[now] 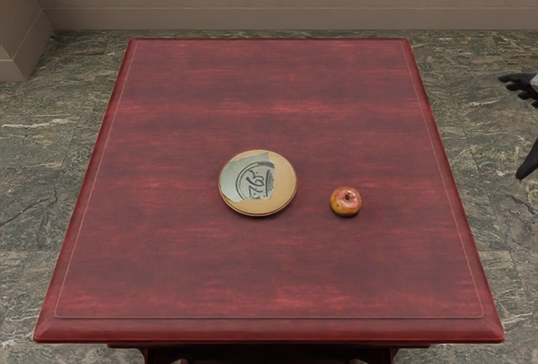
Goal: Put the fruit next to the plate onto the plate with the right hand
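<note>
Right hand [522, 85] spread, empty, beyond the table's [168, 288] right edge. Apple [345, 201] beside plate [287, 181] — a glancing touch could roll it.

Your right hand [528, 91] was just in at the right edge of the view, mostly cut off, its dark fingers [513, 80] spread and holding nothing.

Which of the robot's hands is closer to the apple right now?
Right. The right hand shows at the picture's right edge, off the table, up and right of the apple. The left hand is out of view.
</note>
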